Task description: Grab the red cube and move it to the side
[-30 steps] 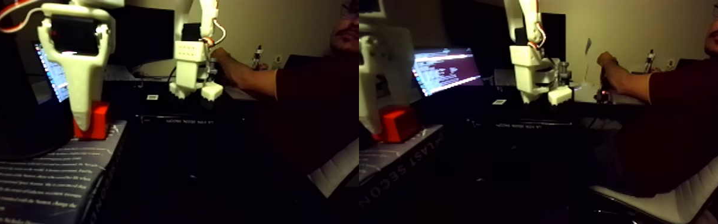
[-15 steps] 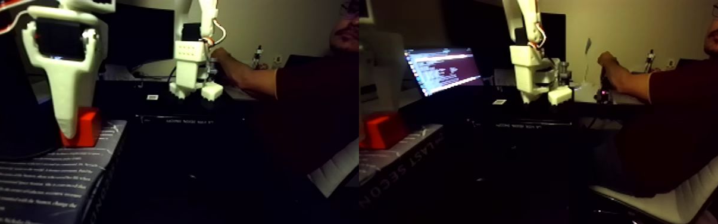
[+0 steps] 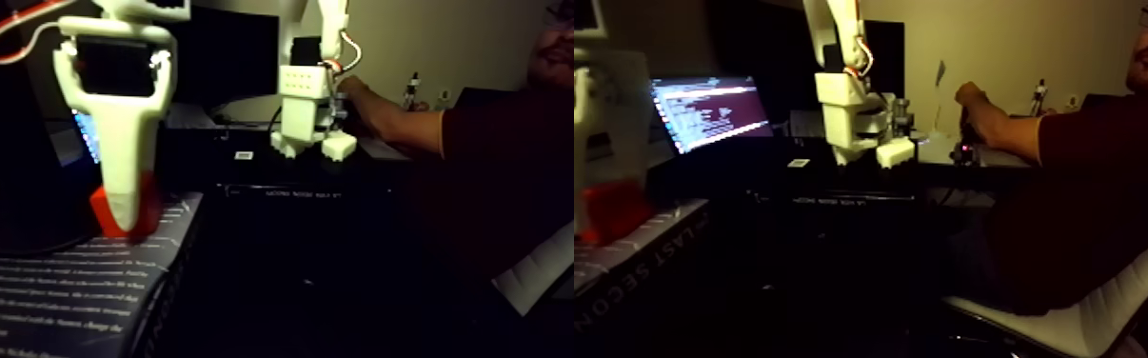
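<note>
The fixed view is a side-by-side pair. The red cube (image 3: 100, 209) rests on a dark book cover (image 3: 49, 286) in the left half, and appears again in the right half as the red cube (image 3: 615, 211) near that half's left edge. My white gripper (image 3: 125, 217) comes down from above, and its broad front finger (image 3: 125, 143) covers the middle of the cube. The other finger is hidden behind the block. The gripper appears shut on the cube, with its tip down at the book's surface.
A second white arm (image 3: 310, 105) stands on the desk behind, with a person's hand (image 3: 353, 90) to the right of it. The person sits at the right on a chair (image 3: 1077, 324). A lit laptop screen (image 3: 710, 109) glows behind the book. The book's right edge drops into darkness.
The gripper and the red cube shifted left across the book over the last second. Since half a second ago the finger has swung back slightly right over the cube's middle.
</note>
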Action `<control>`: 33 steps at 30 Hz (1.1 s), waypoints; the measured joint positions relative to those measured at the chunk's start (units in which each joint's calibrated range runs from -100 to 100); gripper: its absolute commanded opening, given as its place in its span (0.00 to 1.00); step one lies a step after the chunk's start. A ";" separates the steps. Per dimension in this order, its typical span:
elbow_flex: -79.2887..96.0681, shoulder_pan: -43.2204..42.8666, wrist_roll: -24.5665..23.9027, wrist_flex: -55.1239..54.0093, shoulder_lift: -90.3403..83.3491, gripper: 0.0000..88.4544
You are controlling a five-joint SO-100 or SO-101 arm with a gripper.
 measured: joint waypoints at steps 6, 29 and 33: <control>0.00 0.00 1.05 0.08 0.00 0.31; -3.09 -4.71 9.65 23.01 -23.56 0.30; 1.72 -9.81 12.17 26.27 -32.06 0.30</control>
